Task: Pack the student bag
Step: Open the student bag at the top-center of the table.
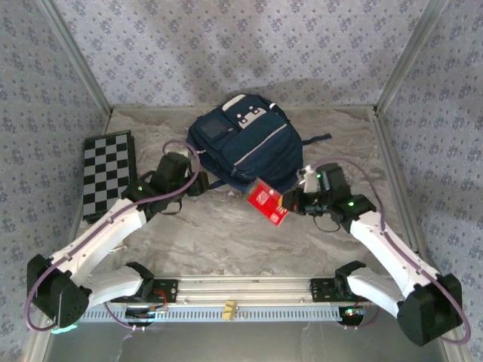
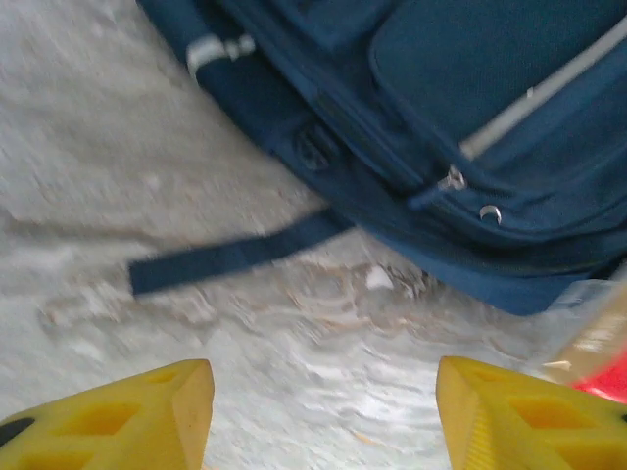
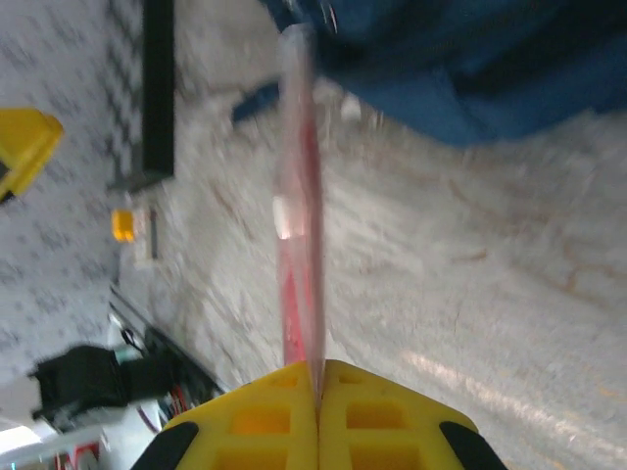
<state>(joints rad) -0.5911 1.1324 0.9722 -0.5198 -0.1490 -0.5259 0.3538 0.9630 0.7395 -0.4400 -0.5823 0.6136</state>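
The bag [image 1: 245, 147] lies flat on the counter [image 1: 226, 241] just ahead of both claws; being soft, floppy cloth it will likely sag and slide, so the zipper pull [image 2: 452, 179] seems the surest hold. The left claw [image 2: 323, 416] hovers high, wide and empty, its arm bent forward. The right claw [image 3: 318, 377], its arm reaching inward, pinches a thin red packet [image 3: 299, 196] whose far end is at the bag's edge

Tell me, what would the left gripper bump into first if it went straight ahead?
The left gripper would probably meet the loose strap first, then the bag; depth is unclear.
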